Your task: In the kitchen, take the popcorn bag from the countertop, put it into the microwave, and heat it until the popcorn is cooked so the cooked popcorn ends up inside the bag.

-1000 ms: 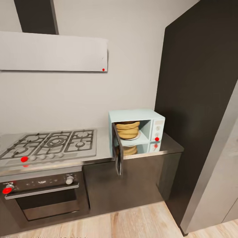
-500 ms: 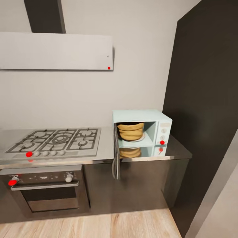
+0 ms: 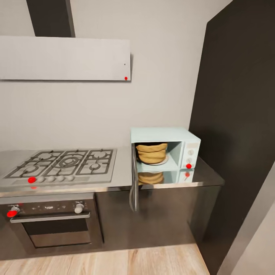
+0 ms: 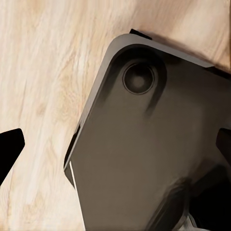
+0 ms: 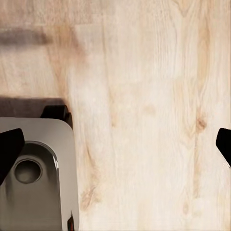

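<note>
1. Task object located: the small tan-brown wrinkled popcorn bag with rolled rim (image 3: 151, 152) is seen inside the boxy pale-blue microwave (image 3: 165, 134), on the pale round plate in its cavity, at about 4 to 5 o'clock from frame centre in the head view. A second tan shape below it is judged to be its reflection in the glossy grey metal-look counter (image 3: 122, 168).
2. The microwave's dark glass door (image 3: 133, 183) is swung open toward the camera, hanging past the counter's front edge. Judged: loading is done; the door is left open because closing and starting are not yet done.
3. The microwave is set at the counter's right end, against the tall dark panel (image 3: 240, 126). The grated steel gas hob (image 3: 63, 164) lies at 9 o'clock from it, with the dark built-in oven (image 3: 53, 223) beneath.
4. Left end effector (image 4: 115, 149): dark fingertips at opposite picture edges, spread wide, nothing held. It hangs over the robot's dark grey base plate (image 4: 144, 154) and the light wood floor (image 4: 43, 72).
5. Right end effector (image 5: 115, 144): likewise spread and empty, above the wood floor. Judged: both arms are stowed low while the base is positioned.
6. Writing: none legible. Red dots are seen on the microwave panel, hob, oven knob and the grey wall hood (image 3: 65, 58).
</note>
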`<state>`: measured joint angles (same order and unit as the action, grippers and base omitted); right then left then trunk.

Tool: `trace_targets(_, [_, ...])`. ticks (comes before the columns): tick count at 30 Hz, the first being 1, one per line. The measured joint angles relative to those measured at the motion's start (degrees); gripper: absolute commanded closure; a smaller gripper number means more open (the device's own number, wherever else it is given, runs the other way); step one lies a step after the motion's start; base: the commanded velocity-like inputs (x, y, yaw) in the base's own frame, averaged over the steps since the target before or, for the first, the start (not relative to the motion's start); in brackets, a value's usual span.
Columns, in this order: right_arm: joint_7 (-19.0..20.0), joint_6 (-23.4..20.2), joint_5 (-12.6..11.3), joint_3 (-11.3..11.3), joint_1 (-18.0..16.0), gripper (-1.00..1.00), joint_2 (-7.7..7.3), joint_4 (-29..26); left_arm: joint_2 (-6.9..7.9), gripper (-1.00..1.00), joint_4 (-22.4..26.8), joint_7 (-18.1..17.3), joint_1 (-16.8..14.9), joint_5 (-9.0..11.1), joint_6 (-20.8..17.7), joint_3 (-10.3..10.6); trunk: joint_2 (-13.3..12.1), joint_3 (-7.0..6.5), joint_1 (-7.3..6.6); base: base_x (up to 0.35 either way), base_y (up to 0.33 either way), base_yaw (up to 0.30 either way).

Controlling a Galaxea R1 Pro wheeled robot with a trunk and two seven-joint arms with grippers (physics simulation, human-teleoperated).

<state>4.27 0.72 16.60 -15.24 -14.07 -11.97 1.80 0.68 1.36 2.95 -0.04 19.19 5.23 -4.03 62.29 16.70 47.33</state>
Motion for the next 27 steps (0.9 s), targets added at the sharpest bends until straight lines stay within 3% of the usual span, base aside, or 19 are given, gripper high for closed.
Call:
trace_targets(9, [0.00,0.00,0.03,0.00,0.00,-1.00,-0.21,0.00,0.13,-1.00,0.00,0.02,0.01,0.05,0.00,0.01,0.00,0.00,0.00,0.308,0.000,0.000])
trace_targets(19, [0.00,0.08,0.03,0.00,0.00,-1.00,-0.21,0.00,0.68,-1.00,0.88,0.20,-0.03,-0.18,-0.11,0.01,-0.01,0.00,0.03,0.029,0.000,0.000])
trace_targets(22, [0.00,0.07,0.03,0.00,0.00,-1.00,-0.20,0.00,3.03,-1.00,8.58,0.42,-0.08,-0.28,-2.19,0.11,-0.01,-0.01,0.03,0.000,0.000,0.000])
trace_targets(25, [0.00,0.08,0.04,0.00,0.00,-1.00,-0.14,0.00,6.19,-1.00,19.60,0.30,-0.07,-1.01,-10.59,-0.26,-0.01,-0.02,0.03,0.000,0.000,0.000])
trace_targets(27, [0.00,0.17,0.04,0.00,0.00,-1.00,-0.07,-0.01,8.27,-1.00,30.04,0.23,-0.06,-1.02,-18.03,-0.32,-0.02,-0.03,0.03,0.000,0.000,0.000])
